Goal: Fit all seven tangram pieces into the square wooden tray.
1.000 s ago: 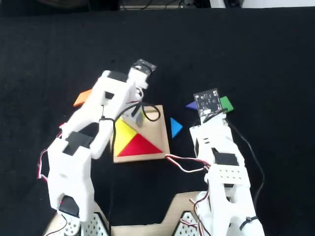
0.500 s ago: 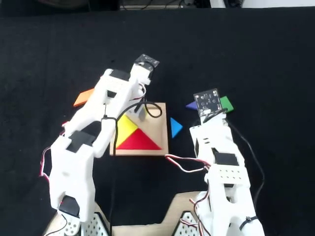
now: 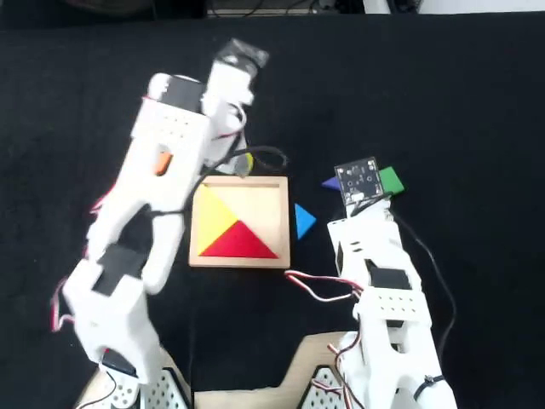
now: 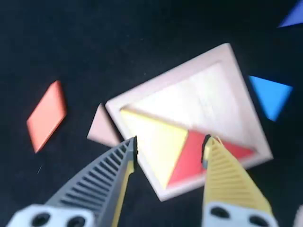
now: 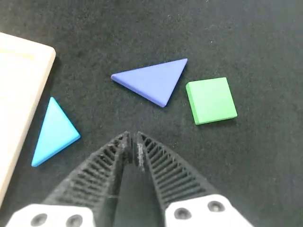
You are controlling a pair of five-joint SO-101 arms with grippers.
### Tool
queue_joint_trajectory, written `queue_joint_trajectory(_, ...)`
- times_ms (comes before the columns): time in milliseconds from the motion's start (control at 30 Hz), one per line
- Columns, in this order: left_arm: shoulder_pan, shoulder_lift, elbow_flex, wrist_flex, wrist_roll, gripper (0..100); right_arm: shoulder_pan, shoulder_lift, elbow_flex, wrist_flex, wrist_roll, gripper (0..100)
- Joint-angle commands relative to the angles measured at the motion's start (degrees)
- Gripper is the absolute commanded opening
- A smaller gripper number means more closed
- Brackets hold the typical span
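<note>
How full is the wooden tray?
Partly full: the tray holds only a yellow triangle and a red triangle; its remaining floor is bare.

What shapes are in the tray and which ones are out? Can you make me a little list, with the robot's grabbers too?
Tray: square wooden tray, partly bare
Inside tray: yellow triangle, red triangle
Outside, near right gripper: light blue triangle, dark blue triangle, green square
Outside, other side: orange parallelogram, pinkish triangle beside the tray
Left gripper: open, holding nothing
Right gripper: shut, holding nothing
</note>
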Motion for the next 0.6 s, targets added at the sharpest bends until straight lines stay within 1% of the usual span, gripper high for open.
queue_joint_trajectory(0,-5.6,-14.2,-2.1,5.9,1.4,25,1.1,-2.2,-0.7,-1.2,-1.4,2.6)
queue_joint_trajectory(133,-14.7,-23.3,8.9,5.5,1.1,24,1.1,-1.8,-3.0,2.0,-3.7,2.6)
queue_joint_trajectory(200,-17.7,-27.5,15.9,5.5,0.9,24,0.9,-1.8,-4.0,4.2,-3.8,2.6)
queue_joint_trajectory(300,-21.1,-38.0,25.1,4.6,-1.7,24,0.8,-1.8,-4.2,4.8,-3.8,2.6)
queue_joint_trajectory(367,-23.0,-46.7,33.5,0.5,-1.8,24,0.8,-1.8,-4.2,4.9,-3.8,2.6)
queue_joint_trajectory(433,-24.4,-56.2,43.3,-5.2,-1.8,24,0.7,-1.8,-4.3,5.0,-3.8,2.6)
queue_joint_trajectory(533,-27.1,-68.2,61.4,-17.7,-1.3,24,0.7,-1.8,-4.4,5.3,-3.8,2.7)
queue_joint_trajectory(567,-28.0,-71.1,66.7,-21.1,0.1,24,0.8,-1.8,-4.4,5.3,-3.8,3.3)
